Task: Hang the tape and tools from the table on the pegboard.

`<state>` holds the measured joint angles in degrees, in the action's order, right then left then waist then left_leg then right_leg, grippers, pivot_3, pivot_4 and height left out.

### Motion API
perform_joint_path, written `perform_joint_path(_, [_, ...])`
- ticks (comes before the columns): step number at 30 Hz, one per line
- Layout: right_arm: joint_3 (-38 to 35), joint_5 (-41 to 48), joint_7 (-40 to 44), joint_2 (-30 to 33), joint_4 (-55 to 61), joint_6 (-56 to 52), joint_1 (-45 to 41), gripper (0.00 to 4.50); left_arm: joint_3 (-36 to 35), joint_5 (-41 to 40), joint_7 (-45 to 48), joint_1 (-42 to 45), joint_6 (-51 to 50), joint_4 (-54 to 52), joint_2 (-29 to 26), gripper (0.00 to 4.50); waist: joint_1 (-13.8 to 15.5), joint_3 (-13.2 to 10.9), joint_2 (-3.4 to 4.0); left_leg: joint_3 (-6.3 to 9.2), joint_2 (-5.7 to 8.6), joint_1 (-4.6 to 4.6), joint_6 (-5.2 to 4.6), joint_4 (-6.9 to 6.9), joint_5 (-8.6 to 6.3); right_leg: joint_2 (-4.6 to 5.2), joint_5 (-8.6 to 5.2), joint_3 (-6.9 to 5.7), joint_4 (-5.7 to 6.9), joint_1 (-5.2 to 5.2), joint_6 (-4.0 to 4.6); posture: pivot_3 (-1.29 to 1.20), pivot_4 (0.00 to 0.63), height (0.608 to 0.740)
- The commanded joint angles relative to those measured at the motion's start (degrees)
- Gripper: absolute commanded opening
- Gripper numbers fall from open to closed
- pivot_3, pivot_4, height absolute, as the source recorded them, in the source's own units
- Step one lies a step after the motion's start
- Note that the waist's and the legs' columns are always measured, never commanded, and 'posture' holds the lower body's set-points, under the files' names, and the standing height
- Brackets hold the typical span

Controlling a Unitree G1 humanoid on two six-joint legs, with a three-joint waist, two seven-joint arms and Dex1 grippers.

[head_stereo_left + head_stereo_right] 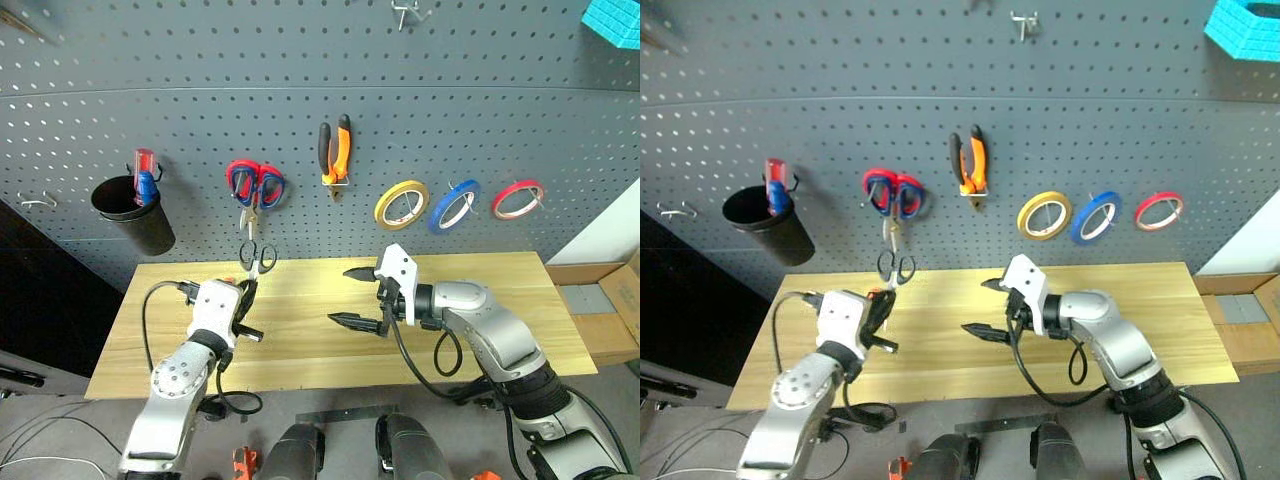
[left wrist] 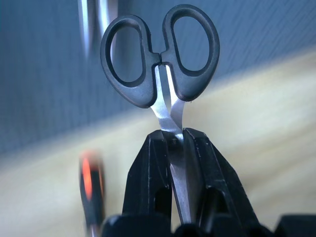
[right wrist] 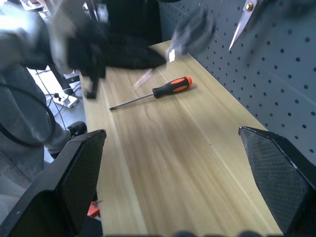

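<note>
Your left gripper is clamped on the blades of the small scissors, fingers closed tight, the black handles pointing away from the wrist toward the pegboard. In the head view the scissors sit lifted above the far left part of the table, just below the red-and-blue scissors hanging on the board.

Your right gripper is wide open and empty — it hovers over the middle of the table, pointing left.

The screwdriver lies flat on the table near the left gripper. The pliers already hang on the pegboard, and the blue tape hangs farther right — between the yellow roll and the red roll.
</note>
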<state>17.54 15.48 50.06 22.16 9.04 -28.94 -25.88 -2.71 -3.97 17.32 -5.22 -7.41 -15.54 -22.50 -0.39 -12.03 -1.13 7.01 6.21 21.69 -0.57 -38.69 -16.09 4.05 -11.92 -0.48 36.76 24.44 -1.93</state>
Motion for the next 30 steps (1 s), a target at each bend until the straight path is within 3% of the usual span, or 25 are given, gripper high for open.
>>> perform_joint_path(1, [-4.70, 5.92, 1.47, -2.89, 1.94, 1.64, -3.52, 4.50, 0.40, 1.20, 0.76, -1.62, 5.28, -5.15, 0.08, 0.09, 0.05, -0.01, 0.01, 0.00, 0.00, 0.01, -0.01, 0.01, -0.01, 0.00, 0.00, 0.00, 0.00, 0.00, 0.00, 0.00, 0.180, 0.740])
perform_joint_path(7, [-9.69, 15.05, 3.14, -2.82, 7.56, -3.67, -8.28, 4.50, -2.91, 1.71, -1.93, -3.96, 1.77, -14.51, 0.91, 0.09, 0.36, -0.02, 0.01, 0.04, 0.00, 0.10, -0.07, -0.01, -0.03, -0.02, -0.01, -0.04, -0.01, 0.06, -0.01, 0.01, 0.183, 0.740])
perform_joint_path(12, [-9.78, 15.96, 3.42, -1.92, 7.32, -3.52, -9.93, 4.50, -4.37, 2.28, -2.93, -0.96, -2.03, -19.39, 0.38, 0.09, 0.73, -0.02, 0.02, 0.06, 0.00, 0.16, -0.09, 0.00, -0.04, -0.02, -0.02, -0.09, -0.02, 0.10, -0.02, 0.04, 0.184, 0.740])
perform_joint_path(30, [-8.14, 14.63, 2.87, -1.46, 7.32, -2.38, -10.68, 4.50, -2.73, 4.92, -3.37, 9.97, -1.50, -6.52, 1.34, 0.09, 1.56, -0.02, 0.02, 0.04, 0.03, 0.24, 0.15, 0.00, 0.07, -0.04, -0.01, -0.06, 0.05, 0.27, -0.01, 0.01, 0.172, 0.740])
